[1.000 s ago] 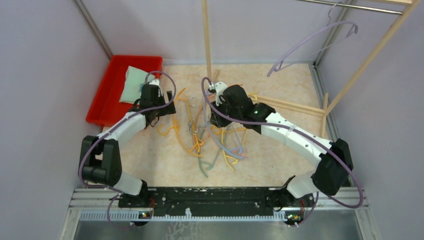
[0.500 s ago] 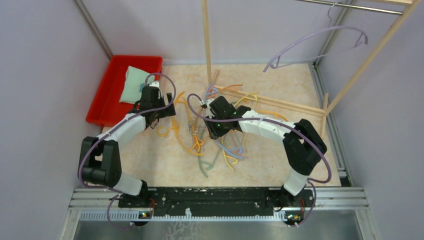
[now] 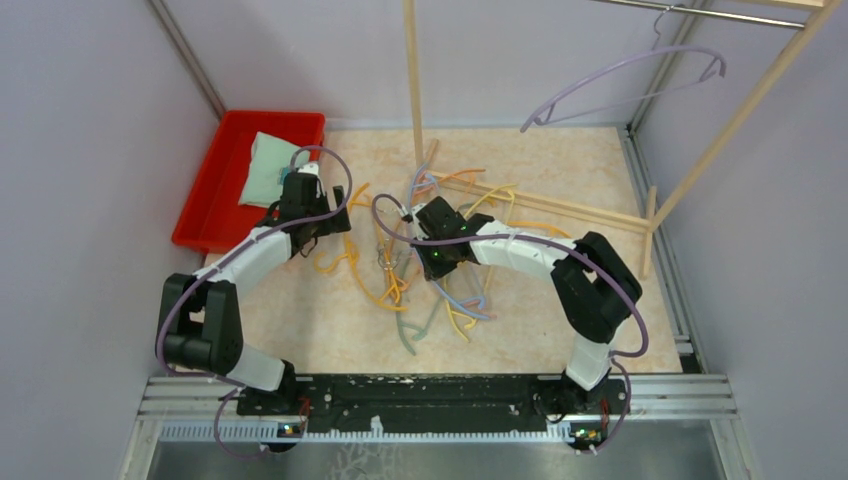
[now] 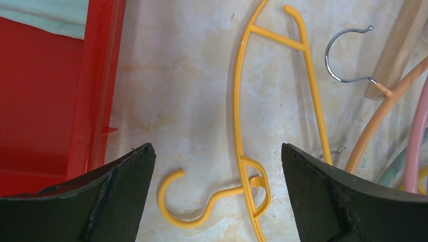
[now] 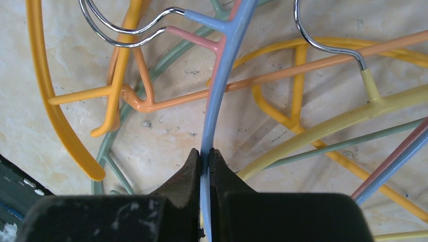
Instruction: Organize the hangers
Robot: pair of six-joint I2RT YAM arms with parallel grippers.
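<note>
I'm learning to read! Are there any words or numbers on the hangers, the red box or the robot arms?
None can be read. The hangers, the red box and the cloth in it show no words or numbers. The robot arms show no label that can be made out.

You have bright, even light from above in all three views. On the pale bench the hangers cast only soft, faint shadows. The metal hooks glint slightly. Both wrist views are sharp, though the fingers of the left hand read near-black along 6 o'clock.
</note>
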